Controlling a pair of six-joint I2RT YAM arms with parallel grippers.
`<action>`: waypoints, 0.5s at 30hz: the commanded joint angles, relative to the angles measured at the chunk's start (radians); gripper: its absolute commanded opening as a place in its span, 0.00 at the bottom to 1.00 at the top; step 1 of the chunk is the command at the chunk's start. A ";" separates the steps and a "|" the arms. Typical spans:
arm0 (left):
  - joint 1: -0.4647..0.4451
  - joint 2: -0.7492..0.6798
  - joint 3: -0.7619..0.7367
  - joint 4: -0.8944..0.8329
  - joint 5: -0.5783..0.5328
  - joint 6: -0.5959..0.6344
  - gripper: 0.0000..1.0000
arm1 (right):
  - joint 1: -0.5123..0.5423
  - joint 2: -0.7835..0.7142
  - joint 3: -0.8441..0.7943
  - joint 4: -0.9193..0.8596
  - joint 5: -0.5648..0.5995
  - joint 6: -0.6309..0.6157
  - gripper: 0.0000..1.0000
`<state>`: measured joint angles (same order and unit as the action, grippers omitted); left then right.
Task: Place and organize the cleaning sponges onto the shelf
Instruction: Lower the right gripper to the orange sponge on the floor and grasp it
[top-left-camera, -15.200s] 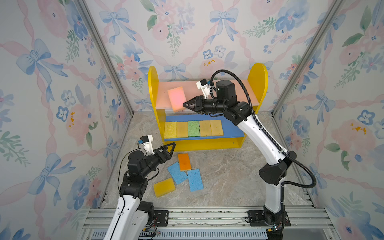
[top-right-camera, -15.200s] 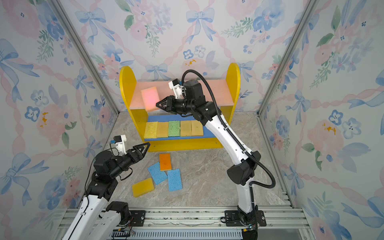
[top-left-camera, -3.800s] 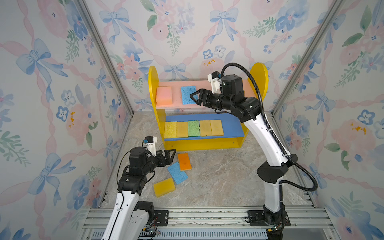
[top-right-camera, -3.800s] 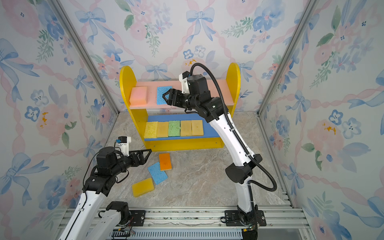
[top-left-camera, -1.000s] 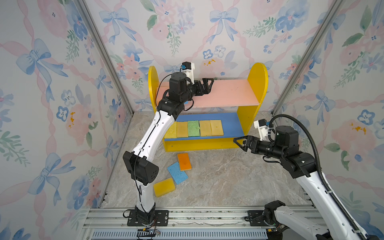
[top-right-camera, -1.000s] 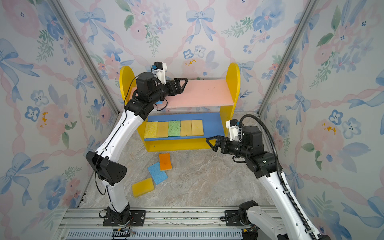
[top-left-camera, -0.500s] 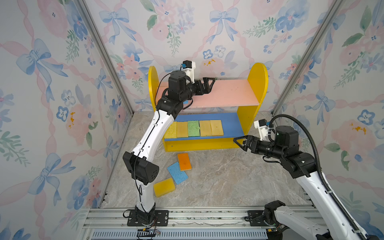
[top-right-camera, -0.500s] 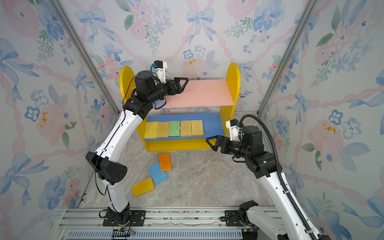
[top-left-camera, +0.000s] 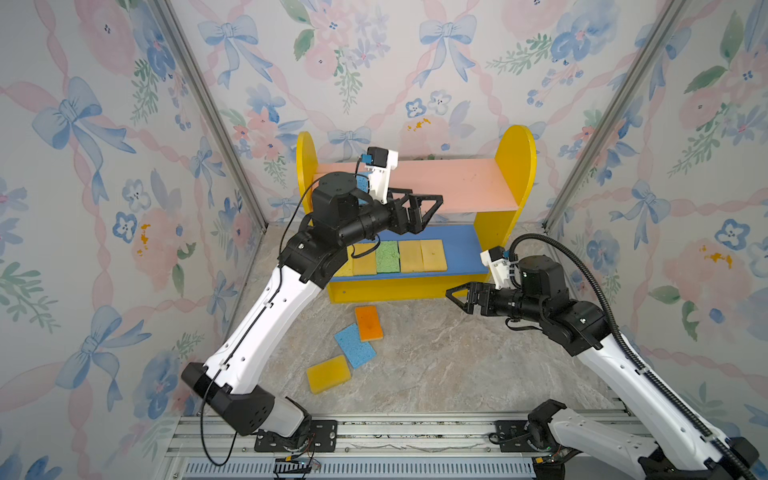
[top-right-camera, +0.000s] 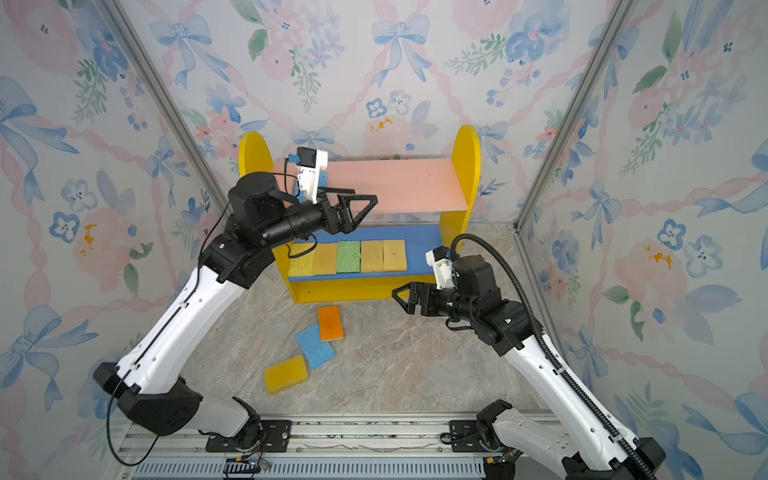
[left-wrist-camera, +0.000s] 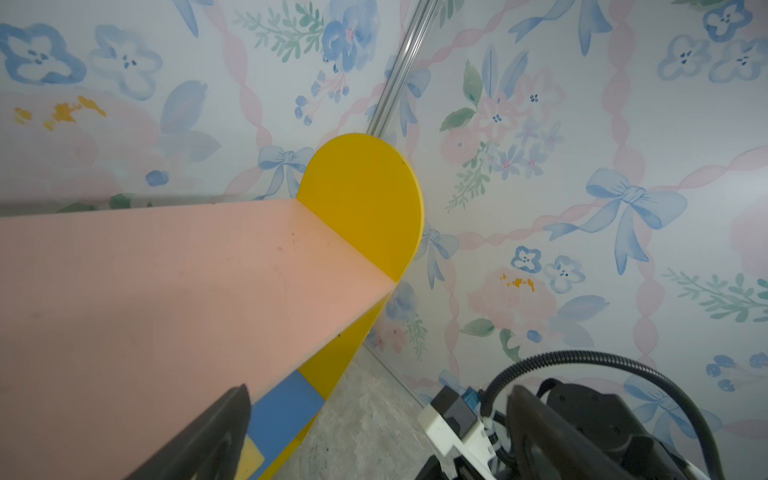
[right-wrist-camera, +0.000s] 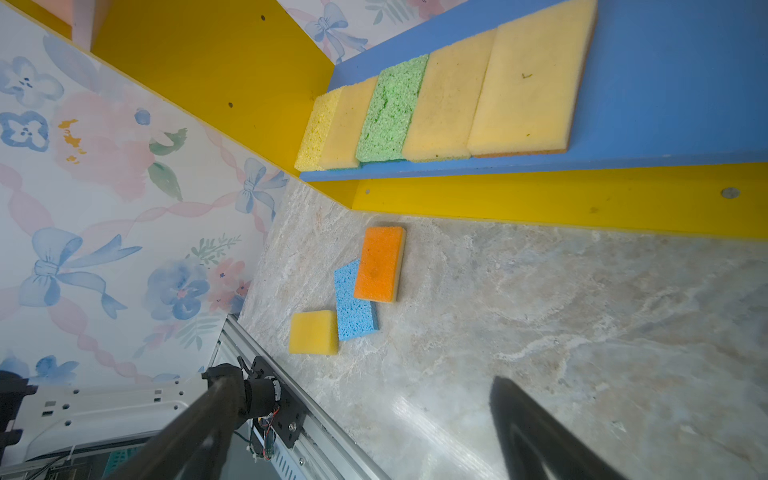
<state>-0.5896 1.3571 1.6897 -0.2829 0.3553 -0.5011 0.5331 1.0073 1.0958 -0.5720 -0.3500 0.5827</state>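
Observation:
The shelf (top-left-camera: 515, 166) stands at the back, with a pink upper board (top-left-camera: 457, 183) and a blue lower board (top-left-camera: 461, 249). Several sponges lie in a row on the lower board, a green one (top-left-camera: 387, 257) in the middle. A blue sponge (top-left-camera: 362, 183) on the upper board peeks out behind the left wrist camera. On the floor lie an orange sponge (top-left-camera: 368, 323), a blue sponge (top-left-camera: 354, 345) and a yellow sponge (top-left-camera: 328, 373). My left gripper (top-left-camera: 436, 203) is open and empty at the upper board's front edge. My right gripper (top-left-camera: 451, 295) is open and empty, right of the floor sponges.
Flowered walls close in the back and both sides. A metal rail (top-left-camera: 374, 432) runs along the front edge. The left arm (top-left-camera: 266, 324) crosses over the shelf's left part and hides what lies there. Bare marble floor (top-left-camera: 436, 365) spreads in front of the shelf.
My left arm has moved up to the upper board, its gripper still open. My right gripper has moved right and lower.

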 joint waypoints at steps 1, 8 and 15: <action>0.000 -0.197 -0.278 -0.004 -0.081 0.016 0.98 | 0.018 0.000 -0.055 0.027 0.050 0.035 0.97; 0.036 -0.516 -0.871 -0.051 -0.235 -0.122 0.98 | 0.188 0.134 -0.118 0.144 0.113 0.099 0.97; 0.166 -0.526 -1.144 -0.045 -0.268 -0.194 0.98 | 0.366 0.393 -0.070 0.262 0.141 0.115 0.97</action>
<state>-0.4629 0.8284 0.5755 -0.3443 0.1295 -0.6605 0.8490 1.3422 0.9997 -0.3882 -0.2405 0.6800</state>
